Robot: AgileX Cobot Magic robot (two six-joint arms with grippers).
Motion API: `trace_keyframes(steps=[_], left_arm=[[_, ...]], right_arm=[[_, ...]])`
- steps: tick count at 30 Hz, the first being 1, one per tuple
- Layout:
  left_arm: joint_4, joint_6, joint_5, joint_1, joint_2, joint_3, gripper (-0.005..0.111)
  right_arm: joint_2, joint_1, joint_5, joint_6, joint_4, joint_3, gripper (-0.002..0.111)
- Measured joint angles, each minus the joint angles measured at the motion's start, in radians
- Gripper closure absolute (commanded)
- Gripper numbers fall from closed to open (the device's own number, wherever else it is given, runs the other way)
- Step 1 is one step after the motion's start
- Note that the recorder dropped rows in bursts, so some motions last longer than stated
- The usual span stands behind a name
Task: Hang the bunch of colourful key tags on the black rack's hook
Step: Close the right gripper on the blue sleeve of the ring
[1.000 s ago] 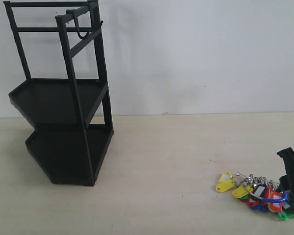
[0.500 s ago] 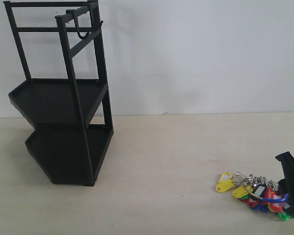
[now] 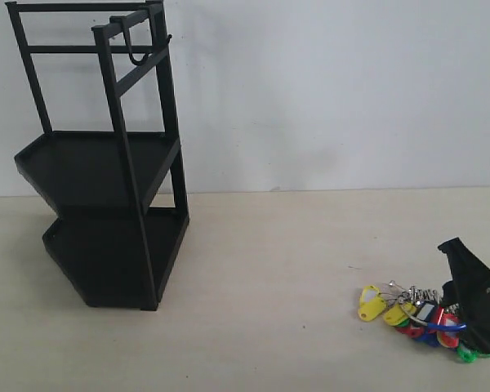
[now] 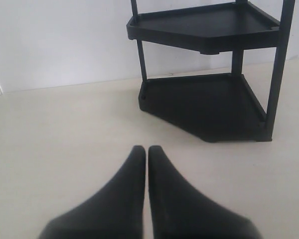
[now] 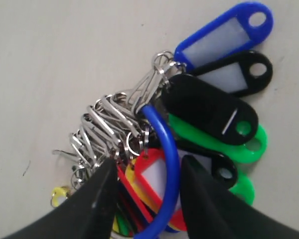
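Since a second ago the right end effector (image 5: pixel 149 167) is pushing further in from the edge of the exterior view and is now sitting over the near side of the bunch (image 3: pixel 412 314), whose yellow tag (image 3: pixel 371 305) is lying a touch further from it, so the tags seem to be getting nudged. I judge that the approach is ending and the grasp is about to begin; nothing is lifted yet. Its jaws are standing wide, one on each side of the blue loop (image 5: pixel 167 144), and are holding nothing yet; whether a finger (image 5: pixel 97 204) is already brushing the loop or the red tag beneath, I cannot tell. Metal rings (image 5: pixel 109 132) are fanning out just beside the loop, with blue, black and green tags spreading beyond it, all lying flat on the counter (image 3: pixel 269 269). Well apart from them, across the counter, the rack (image 3: pixel 106 163) is standing upright with the hook (image 3: pixel 135 45) on its top rail hanging bare, so the whole carry is still ahead. The left end effector (image 4: pixel 147 152) is hovering over the counter facing the rack, its jaws pressed together and holding nothing.
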Motion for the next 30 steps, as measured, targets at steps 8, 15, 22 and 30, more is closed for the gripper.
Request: trace_keyframes(steps=[8, 15, 22, 30], left_arm=[[0.0, 0.0, 0.0, 0.0, 0.0, 0.0, 0.102], [0.0, 0.0, 0.0, 0.0, 0.0, 0.0, 0.102], [0.0, 0.0, 0.0, 0.0, 0.0, 0.0, 0.102], [0.0, 0.0, 0.0, 0.0, 0.0, 0.0, 0.102]], right_arm=[[0.046, 0.016, -0.021, 0.0, -0.002, -0.027, 0.07], [0.054, 0.016, -0.013, -0.011, -0.002, -0.027, 0.108], [0.03, 0.016, 0.021, -0.251, -0.002, -0.027, 0.108], [-0.122, 0.016, 0.058, -0.574, -0.002, -0.027, 0.108]])
